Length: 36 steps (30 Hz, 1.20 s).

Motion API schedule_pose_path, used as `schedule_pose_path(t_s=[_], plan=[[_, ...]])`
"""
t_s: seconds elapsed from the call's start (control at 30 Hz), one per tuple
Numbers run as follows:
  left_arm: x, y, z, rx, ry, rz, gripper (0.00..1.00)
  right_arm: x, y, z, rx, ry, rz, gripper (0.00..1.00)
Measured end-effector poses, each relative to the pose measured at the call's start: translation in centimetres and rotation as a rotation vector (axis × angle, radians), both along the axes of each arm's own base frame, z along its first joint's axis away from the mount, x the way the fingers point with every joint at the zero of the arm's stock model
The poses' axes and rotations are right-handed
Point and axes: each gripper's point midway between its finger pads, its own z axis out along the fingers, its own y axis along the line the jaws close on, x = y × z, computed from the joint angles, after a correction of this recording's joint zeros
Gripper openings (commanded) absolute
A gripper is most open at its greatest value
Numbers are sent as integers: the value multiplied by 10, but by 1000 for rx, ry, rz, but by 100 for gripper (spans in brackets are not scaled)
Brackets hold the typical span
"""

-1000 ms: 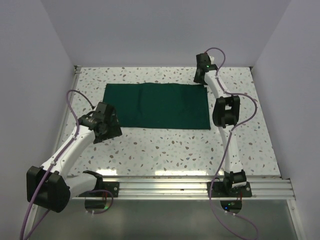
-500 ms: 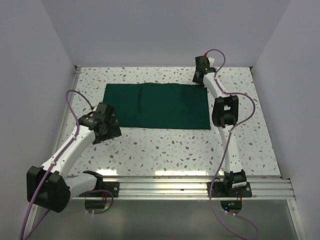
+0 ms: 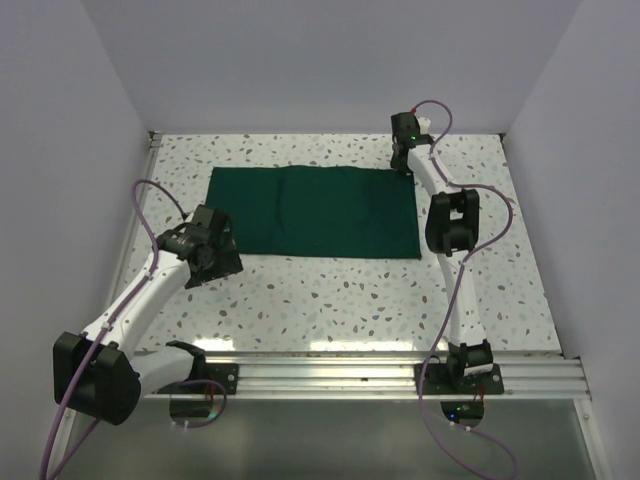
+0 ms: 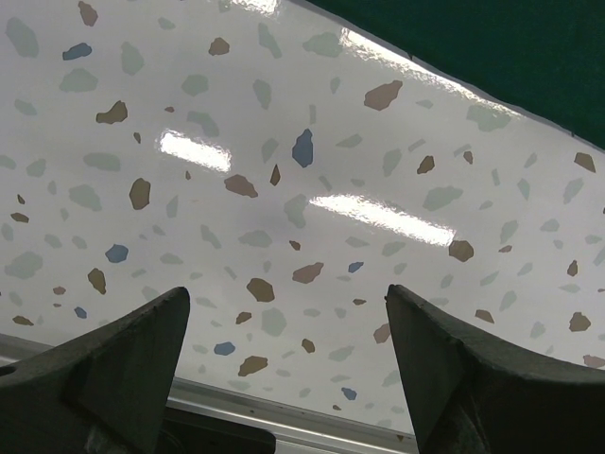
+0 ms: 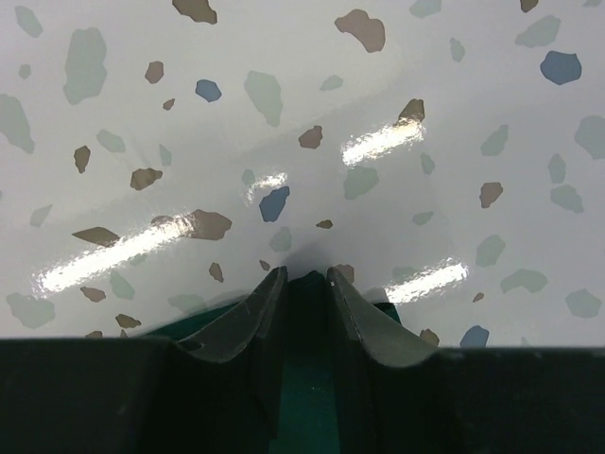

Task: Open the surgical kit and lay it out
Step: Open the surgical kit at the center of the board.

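The surgical kit's dark green cloth wrap (image 3: 315,210) lies flat as a folded rectangle in the middle of the speckled table. No steel tray, tweezers or scissors show. My right gripper (image 3: 405,160) is at the cloth's far right corner. In the right wrist view its fingers (image 5: 304,274) are closed on that corner of green cloth (image 5: 307,397), tips down on the table. My left gripper (image 3: 222,262) hovers off the cloth's near left corner. It is open and empty (image 4: 288,298), with only the cloth's edge (image 4: 510,47) at the top right of its view.
White walls enclose the table on the left, back and right. A metal strip (image 3: 152,150) runs along the table's left edge. An aluminium rail (image 3: 330,375) carrying both arm bases spans the near edge.
The right wrist shifted slightly at the cloth's far right corner. The cloth and the left arm have not visibly moved.
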Motion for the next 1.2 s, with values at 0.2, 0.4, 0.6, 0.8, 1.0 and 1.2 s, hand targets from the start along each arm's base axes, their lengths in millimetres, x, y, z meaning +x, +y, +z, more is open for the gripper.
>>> schedule_pose_path(t_s=[0.2, 0.4, 0.6, 0.8, 1.0, 1.2], plan=[[0, -1, 0, -4, 3, -10, 89, -1, 3, -1, 6, -1, -6, 13], [-1, -2, 0, -5, 5, -19, 91, -2, 4, 0, 5, 0, -8, 0], [7, 2, 12, 27, -7, -38, 93, -9, 4, 7, -1, 17, -2, 0], [43, -5, 59, 22, -130, -67, 96, -30, 25, 57, 7, -2, 62, 0], [55, -6, 89, 33, -196, -106, 99, -81, 94, 153, 46, -116, 207, 0], [49, -4, 105, 33, -233, -118, 99, -176, 171, 188, 134, -122, 386, 0]])
